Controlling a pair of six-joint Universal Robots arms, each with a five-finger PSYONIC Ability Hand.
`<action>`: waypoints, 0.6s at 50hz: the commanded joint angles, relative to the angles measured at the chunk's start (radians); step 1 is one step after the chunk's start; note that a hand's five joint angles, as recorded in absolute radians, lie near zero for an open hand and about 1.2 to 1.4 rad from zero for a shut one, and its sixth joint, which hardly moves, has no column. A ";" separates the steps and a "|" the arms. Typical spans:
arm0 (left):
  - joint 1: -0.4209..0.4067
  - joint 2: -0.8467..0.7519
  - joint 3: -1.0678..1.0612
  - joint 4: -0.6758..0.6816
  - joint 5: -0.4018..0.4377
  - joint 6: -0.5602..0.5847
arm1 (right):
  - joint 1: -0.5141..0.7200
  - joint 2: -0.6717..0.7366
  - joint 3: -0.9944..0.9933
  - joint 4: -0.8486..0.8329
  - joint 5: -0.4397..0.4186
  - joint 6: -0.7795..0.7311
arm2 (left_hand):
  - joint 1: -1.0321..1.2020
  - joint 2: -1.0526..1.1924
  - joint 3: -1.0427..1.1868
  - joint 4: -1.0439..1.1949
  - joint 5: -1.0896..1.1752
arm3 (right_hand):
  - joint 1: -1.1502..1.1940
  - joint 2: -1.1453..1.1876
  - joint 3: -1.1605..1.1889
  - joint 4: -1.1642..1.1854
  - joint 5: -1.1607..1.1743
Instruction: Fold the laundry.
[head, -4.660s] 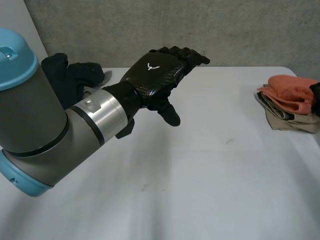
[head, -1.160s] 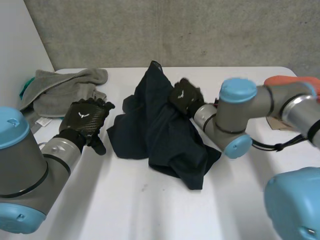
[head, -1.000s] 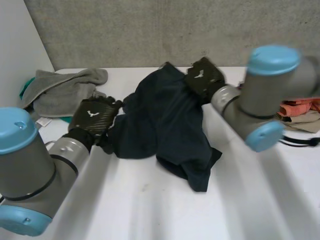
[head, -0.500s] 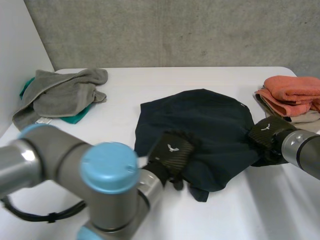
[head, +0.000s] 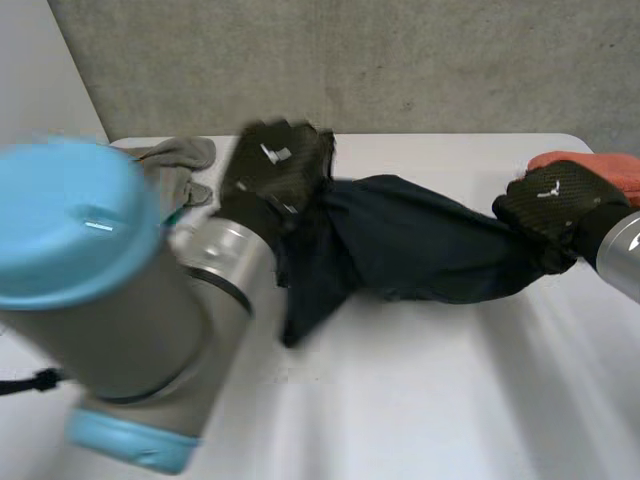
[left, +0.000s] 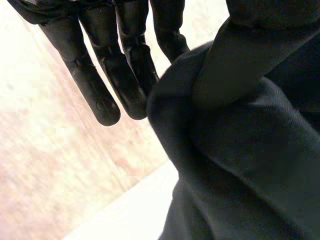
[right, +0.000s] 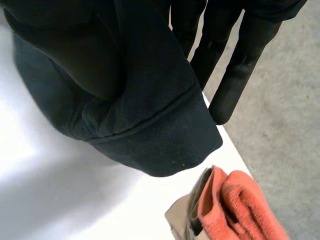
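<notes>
Garment of dark navy cloth (head: 420, 245), slumped on the white table (head: 400, 400) half a second ago, now hangs stretched between the hands, from 9 to 3 o'clock. The left hand (head: 275, 170) pinches one end and the right hand (head: 555, 205) the other, thumbs against fingers. It is likely ready to be laid flat.

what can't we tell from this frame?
- Head view: left arm hides most of the grey towels.
- Head view: orange stack is cut by the edge, partly behind the right robot hand.
- Left wrist view: the left robot hand's thumb covers part of the garment.
- Garment type: too bunched to tell.
</notes>
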 joint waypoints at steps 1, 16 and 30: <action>0.112 0.026 -0.055 -0.047 0.089 0.126 | 0.029 0.055 -0.066 0.078 -0.044 0.065 | 0.286 0.203 0.207 0.200 0.225 | 0.317 0.222 0.216 0.194 0.223; 0.212 -0.439 0.172 0.048 0.086 0.222 | 0.201 0.626 -0.504 -0.052 0.158 0.283 | -0.161 -0.244 -0.239 -0.246 -0.221 | -0.434 -0.529 -0.535 -0.557 -0.528; 0.203 -0.083 -0.051 0.034 0.068 0.277 | 0.205 0.363 -0.413 -0.065 0.180 0.280 | -0.877 -0.959 -0.955 -0.962 -0.937 | -0.905 -0.999 -1.006 -1.028 -0.998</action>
